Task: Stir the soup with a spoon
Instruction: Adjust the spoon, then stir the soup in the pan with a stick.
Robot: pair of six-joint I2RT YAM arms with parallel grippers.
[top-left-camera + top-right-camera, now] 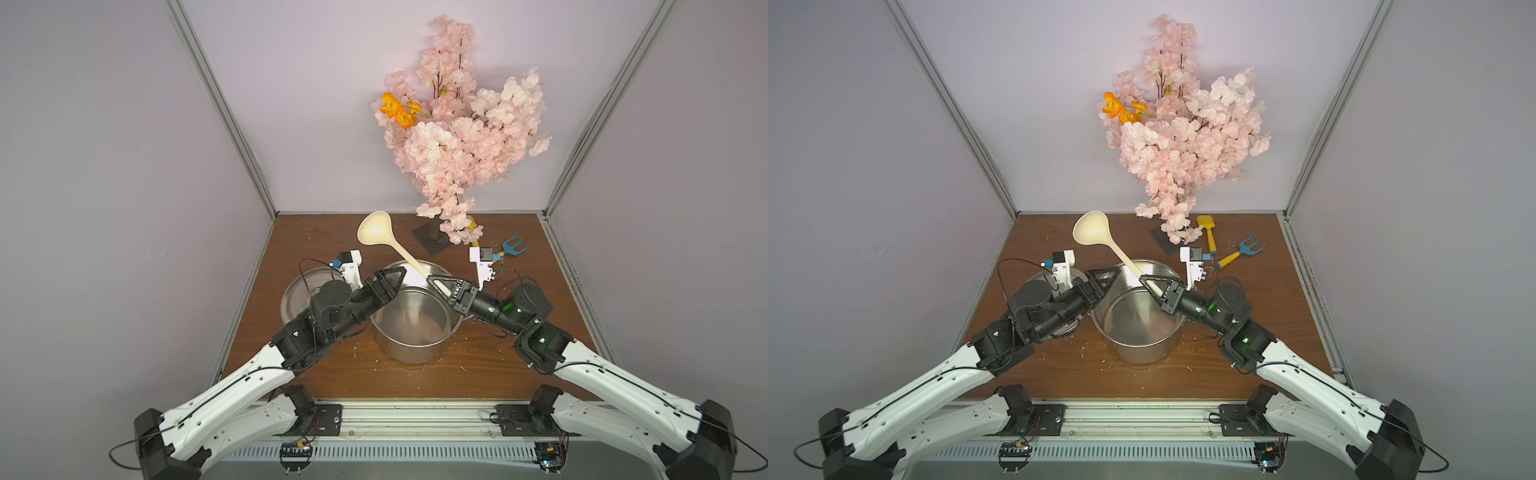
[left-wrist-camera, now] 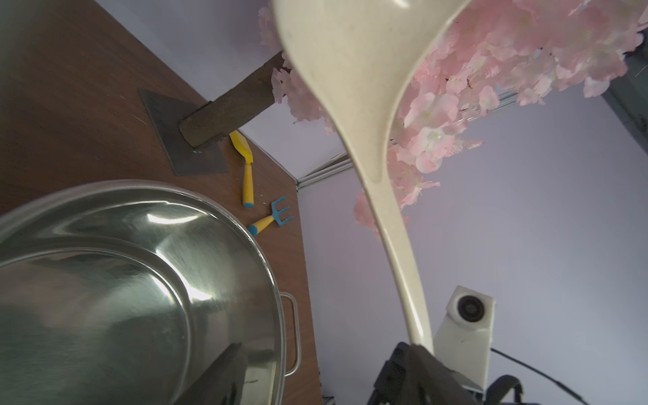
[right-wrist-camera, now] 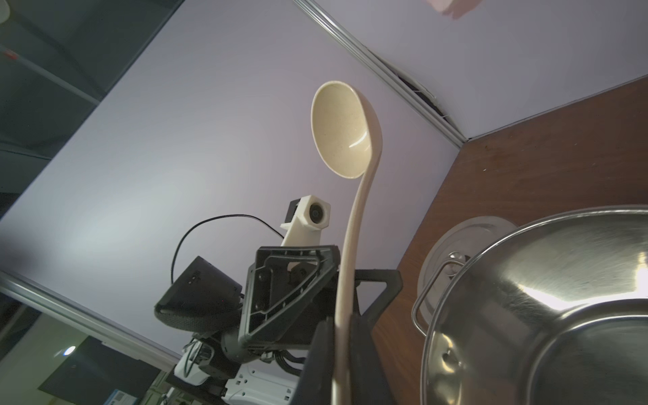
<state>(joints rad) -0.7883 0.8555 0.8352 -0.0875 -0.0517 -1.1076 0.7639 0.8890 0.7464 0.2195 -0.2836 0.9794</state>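
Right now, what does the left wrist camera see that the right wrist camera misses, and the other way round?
Only the left wrist view shows the blue-pronged toy rake, the yellow toy shovel and the blossom tree's brown trunk. Only the right wrist view shows the flat steel lid beside the steel pot and the hollow bowl of the cream spoon. Both show that spoon held up in the air and the pot's shiny inside, with no soup visible.

The pot (image 1: pixel 409 353) stands mid-worktop (image 1: pixel 353 386). The lid (image 1: pixel 297 291) lies flat just left of it, partly under the left arm. The spoon (image 1: pixel 374 230) slants over the pot's far rim, bowl raised toward the back, handle clamped in the right gripper (image 1: pixel 434 283). The tree (image 1: pixel 457 145) stands behind, rightward. The rake (image 1: pixel 1241 252) and the shovel (image 1: pixel 1208 235) lie right of its base.
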